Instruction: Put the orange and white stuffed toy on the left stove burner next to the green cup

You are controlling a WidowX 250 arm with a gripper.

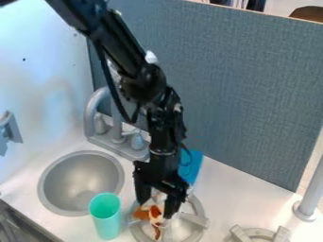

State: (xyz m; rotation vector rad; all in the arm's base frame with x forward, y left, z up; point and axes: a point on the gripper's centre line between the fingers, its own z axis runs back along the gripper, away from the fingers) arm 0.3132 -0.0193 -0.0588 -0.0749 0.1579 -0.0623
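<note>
The gripper (156, 209) hangs down over the near-left stove burner (200, 226), its fingers apart and open. An orange, white and dark red toy (154, 213) lies at the burner's left part, directly below and between the fingertips. Whether the fingers touch it I cannot tell. Just left of the burner a turquoise cup (106, 222) stands upright on the counter, beside the sink's edge. Behind the gripper is a blue object (191, 165), partly hidden by the arm.
A round metal sink (82, 182) lies at the left, with a grey faucet (95, 106) behind it. Another burner (257, 232) is at the lower right, near a grey post (310, 198). A grey-blue panel (252, 85) rises along the back.
</note>
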